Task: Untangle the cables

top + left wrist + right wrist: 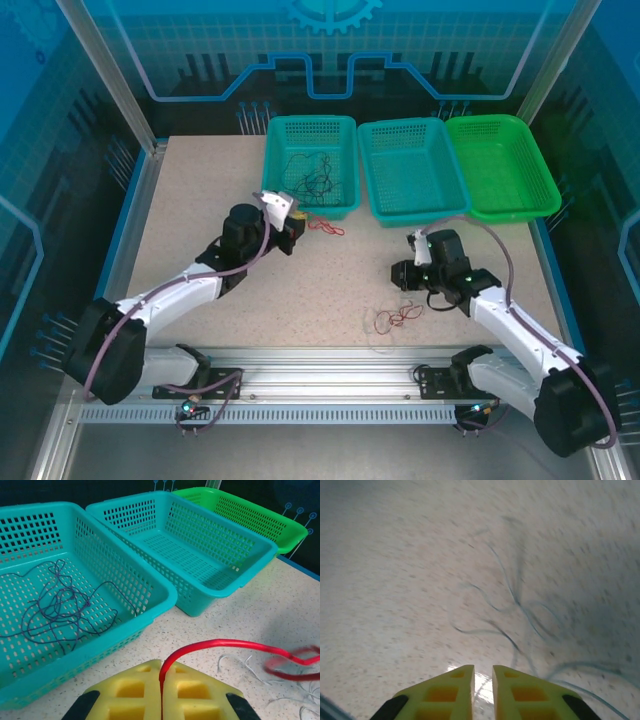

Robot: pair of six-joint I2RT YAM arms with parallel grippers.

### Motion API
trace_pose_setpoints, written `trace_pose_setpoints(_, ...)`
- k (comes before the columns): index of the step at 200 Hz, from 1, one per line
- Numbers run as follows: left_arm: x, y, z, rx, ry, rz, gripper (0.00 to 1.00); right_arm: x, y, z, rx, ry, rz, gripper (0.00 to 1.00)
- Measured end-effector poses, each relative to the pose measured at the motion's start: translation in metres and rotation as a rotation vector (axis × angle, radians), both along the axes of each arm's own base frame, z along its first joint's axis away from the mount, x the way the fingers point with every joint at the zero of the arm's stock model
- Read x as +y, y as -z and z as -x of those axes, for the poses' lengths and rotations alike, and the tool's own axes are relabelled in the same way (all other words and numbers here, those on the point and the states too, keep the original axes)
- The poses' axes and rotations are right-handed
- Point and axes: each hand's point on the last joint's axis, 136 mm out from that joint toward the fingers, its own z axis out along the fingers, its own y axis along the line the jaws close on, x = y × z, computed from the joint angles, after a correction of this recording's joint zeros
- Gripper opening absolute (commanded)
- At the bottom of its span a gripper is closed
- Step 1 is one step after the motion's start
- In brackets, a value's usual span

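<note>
1. Red cable [225,642] first. My left claw [161,672] is pinching it, with the yellow pads [132,687] pressed tight together. The cable comes up out of the seam and arcs off to the right.
2. On the top cam, that left claw [293,222] sits just off the front edge of the left teal basket [345,205]. The loose end of the red cable [326,226] curls just past that same edge.
3. The dark cables [312,172] are inside the left teal basket, a loose scribble on its floor. On the left wrist cam they [60,605] look like a bunch of overlapping loops, definitely tangled with each other.
4. A second red cable [395,318] lies on the desk [200,220], well out in front of the left teal basket and off to its right. It's in a small loopy heap.
5. The white cables [515,605] are thin pale strands crossing over each other on the desk. The right wrist cam is pretty blurry, so I can't tell how many there are. A few more pale strands [240,662] lie on the desk to the front right of the left teal basket, under the red arc.
6. My right claw [483,675] has its pads a little apart, with a narrow gap and nothing in it. On the top cam it [398,276] is over the desk, off to the right of the left teal basket and nearer me.
7. The middle teal basket [372,205] sits right beside the left teal basket on its right. The green basket [545,190] comes next along, one further from it.
</note>
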Motion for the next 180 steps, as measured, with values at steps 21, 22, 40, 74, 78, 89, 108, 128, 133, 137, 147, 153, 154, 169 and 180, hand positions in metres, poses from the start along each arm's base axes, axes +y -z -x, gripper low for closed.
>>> trace_pose_setpoints(21, -0.004, 0.012, -0.001, 0.042, -0.001, 0.008, 0.0, -0.01, 0.013, 0.004, 0.056, 0.052, 0.046, 0.38)
trace_pose_setpoints(22, -0.004, 0.013, -0.001, 0.044, -0.001, 0.008, 0.0, -0.01, 0.013, 0.004, 0.058, 0.054, 0.048, 0.39)
trace_pose_setpoints(40, -0.007, 0.029, 0.002, 0.084, 0.003, -0.003, 0.0, -0.016, 0.01, 0.006, 0.078, 0.075, 0.078, 0.41)
trace_pose_setpoints(74, -0.014, 0.043, 0.009, 0.126, 0.027, -0.031, 0.0, 0.014, -0.064, -0.003, -0.144, -0.044, 0.015, 0.43)
trace_pose_setpoints(78, -0.015, 0.044, 0.01, 0.126, 0.031, -0.033, 0.0, 0.021, -0.076, -0.002, -0.18, -0.07, 0.0, 0.43)
trace_pose_setpoints(89, -0.017, 0.045, 0.012, 0.129, 0.039, -0.04, 0.0, 0.042, -0.108, 0.0, -0.274, -0.145, -0.03, 0.43)
trace_pose_setpoints(108, -0.02, 0.046, 0.015, 0.145, 0.053, -0.046, 0.0, 0.083, -0.155, 0.006, -0.4, -0.283, -0.086, 0.42)
trace_pose_setpoints(128, -0.023, 0.042, 0.016, 0.153, 0.072, -0.041, 0.0, 0.121, -0.184, 0.007, -0.448, -0.384, -0.129, 0.42)
trace_pose_setpoints(133, -0.024, 0.041, 0.016, 0.153, 0.076, -0.039, 0.0, 0.13, -0.188, 0.004, -0.451, -0.402, -0.134, 0.42)
trace_pose_setpoints(137, -0.025, 0.04, 0.017, 0.154, 0.08, -0.038, 0.0, 0.135, -0.191, 0.002, -0.454, -0.411, -0.138, 0.42)
trace_pose_setpoints(147, -0.026, 0.039, 0.017, 0.156, 0.087, -0.035, 0.0, 0.15, -0.193, -0.006, -0.456, -0.439, -0.136, 0.43)
trace_pose_setpoints(153, -0.026, 0.038, 0.017, 0.157, 0.089, -0.035, 0.0, 0.157, -0.192, -0.01, -0.457, -0.453, -0.132, 0.44)
trace_pose_setpoints(154, -0.027, 0.038, 0.017, 0.156, 0.089, -0.035, 0.0, 0.159, -0.192, -0.01, -0.457, -0.457, -0.132, 0.44)
trace_pose_setpoints(169, -0.027, 0.039, 0.019, 0.163, 0.096, -0.035, 0.0, 0.173, -0.185, -0.016, -0.45, -0.498, -0.117, 0.44)
trace_pose_setpoints(180, -0.027, 0.041, 0.02, 0.172, 0.101, -0.037, 0.0, 0.181, -0.176, -0.019, -0.438, -0.524, -0.101, 0.44)
